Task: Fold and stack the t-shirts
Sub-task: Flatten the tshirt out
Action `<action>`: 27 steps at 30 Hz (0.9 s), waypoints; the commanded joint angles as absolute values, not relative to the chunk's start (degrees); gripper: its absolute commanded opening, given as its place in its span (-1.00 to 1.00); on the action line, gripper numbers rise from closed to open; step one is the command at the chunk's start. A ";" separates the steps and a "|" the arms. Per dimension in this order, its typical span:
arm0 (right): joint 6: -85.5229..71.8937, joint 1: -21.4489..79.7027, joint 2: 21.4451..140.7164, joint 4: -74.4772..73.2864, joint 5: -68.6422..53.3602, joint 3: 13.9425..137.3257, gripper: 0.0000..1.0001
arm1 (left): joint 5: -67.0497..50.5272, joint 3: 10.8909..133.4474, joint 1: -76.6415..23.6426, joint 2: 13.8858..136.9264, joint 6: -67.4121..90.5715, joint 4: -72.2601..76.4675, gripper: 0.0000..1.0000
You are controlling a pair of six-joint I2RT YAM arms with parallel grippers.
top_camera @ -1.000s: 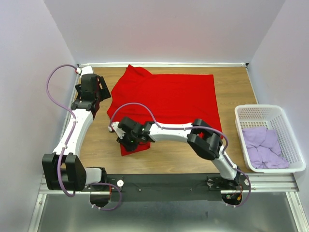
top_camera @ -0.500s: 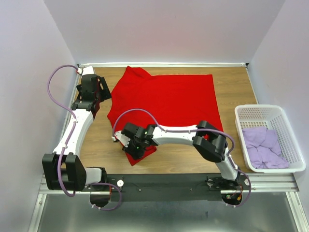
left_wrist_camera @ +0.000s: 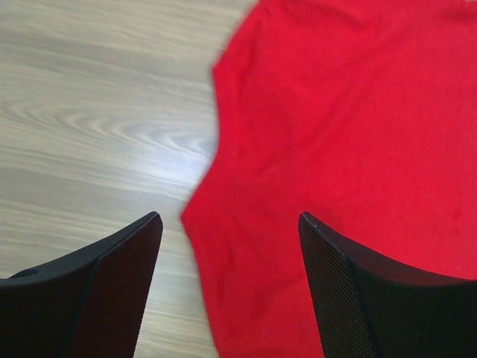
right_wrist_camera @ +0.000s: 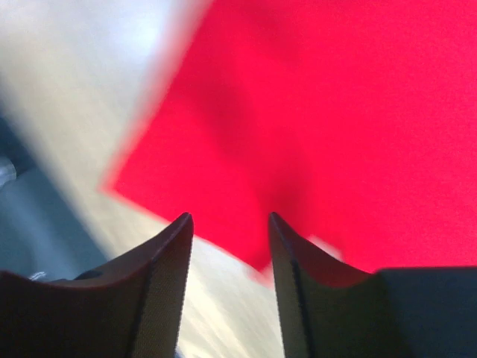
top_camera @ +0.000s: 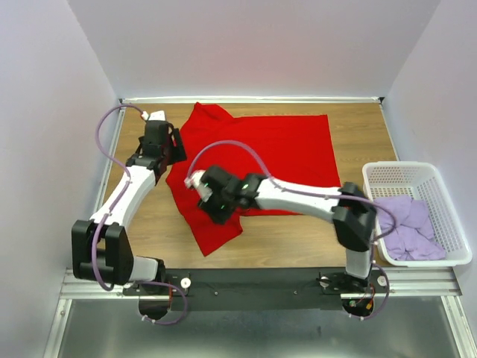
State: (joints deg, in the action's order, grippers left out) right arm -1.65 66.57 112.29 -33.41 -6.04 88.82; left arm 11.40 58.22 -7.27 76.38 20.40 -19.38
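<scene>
A bright red t-shirt [top_camera: 276, 153] lies spread on the wooden table, with a flap reaching toward the near edge at its front left. My left gripper [top_camera: 173, 149] hovers open over the shirt's left edge; in the left wrist view the red cloth [left_wrist_camera: 350, 112] lies below the gripper [left_wrist_camera: 231, 224], with nothing between the jaws. My right gripper [top_camera: 212, 203] is open above the shirt's front-left part; the blurred right wrist view shows the red cloth [right_wrist_camera: 335, 97] beneath the gripper [right_wrist_camera: 227, 224]. Pale lilac shirts [top_camera: 406, 224] lie crumpled in the basket.
The white lattice basket [top_camera: 402, 168] stands at the table's right edge. Bare wood [top_camera: 365, 130] shows right of the red shirt and along the left side. White walls enclose the table on three sides.
My right gripper dragged the shirt's front-left flap toward the near edge, then rose and moved back right. My left gripper moved right to the shirt's left edge.
</scene>
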 commanded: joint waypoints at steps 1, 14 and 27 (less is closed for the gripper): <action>-9.57 56.97 104.43 -34.63 9.99 82.02 0.10 | 10.90 57.13 -10.63 79.71 23.02 -20.04 0.61; -23.38 34.37 93.34 -34.72 15.38 62.16 0.29 | 6.95 54.94 -13.27 93.15 26.19 -22.33 0.53; -25.66 32.96 93.00 -33.05 8.88 52.48 0.29 | 1.59 46.94 -13.97 97.21 26.45 -28.73 0.53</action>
